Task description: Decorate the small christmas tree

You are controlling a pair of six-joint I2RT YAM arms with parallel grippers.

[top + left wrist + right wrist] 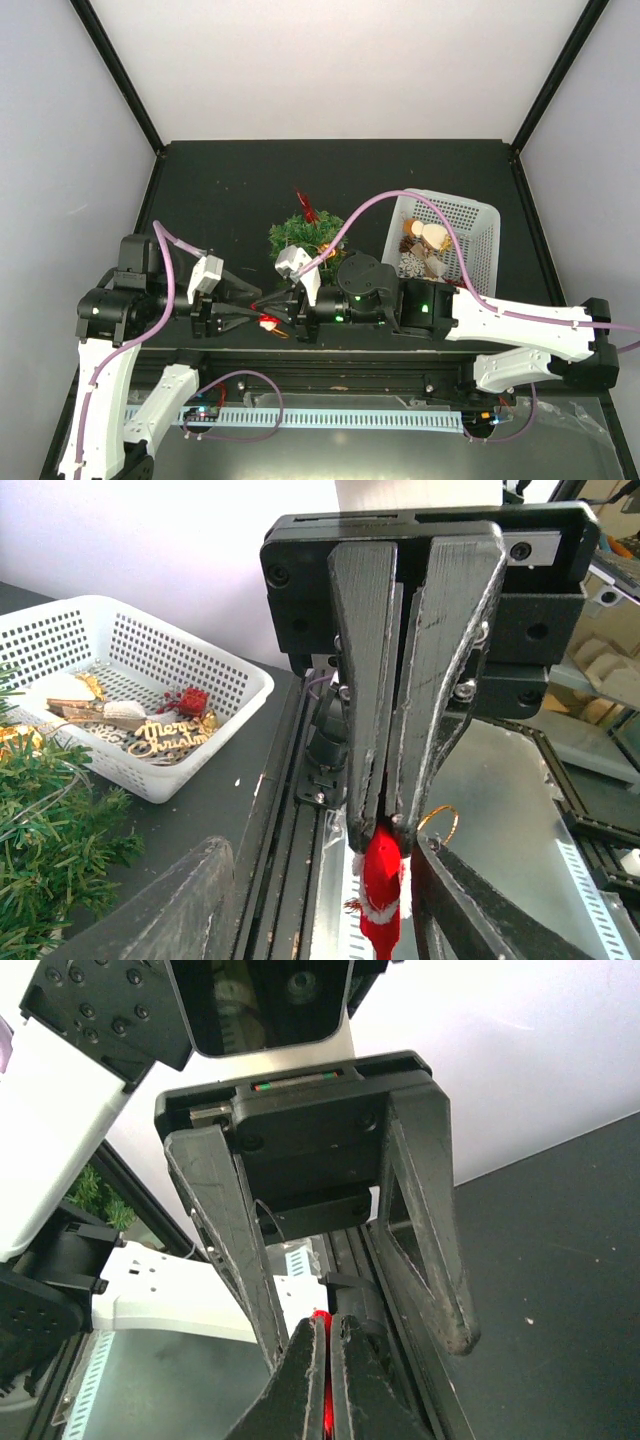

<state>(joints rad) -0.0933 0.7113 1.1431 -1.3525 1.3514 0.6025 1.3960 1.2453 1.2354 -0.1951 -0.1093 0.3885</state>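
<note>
The light is bright and even, with soft shadows. The white back wall [330,60] looks washed out; the black counter [230,190] looks dark. Up close, my left claw [325,910] is blurry.

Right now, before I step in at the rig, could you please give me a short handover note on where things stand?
Right gripper: shut on a red and white ornament, held in the air in front of the tree.
Left gripper: open, fingers either side of that ornament, not gripping it.
Tree: upright mid-table, one red decoration at its top.
Basket: right of the tree, spare ornaments inside.
Done: a red and a gold piece on the tree, one in hand.
Left: hang the held ornament, then the basket's contents.
</note>
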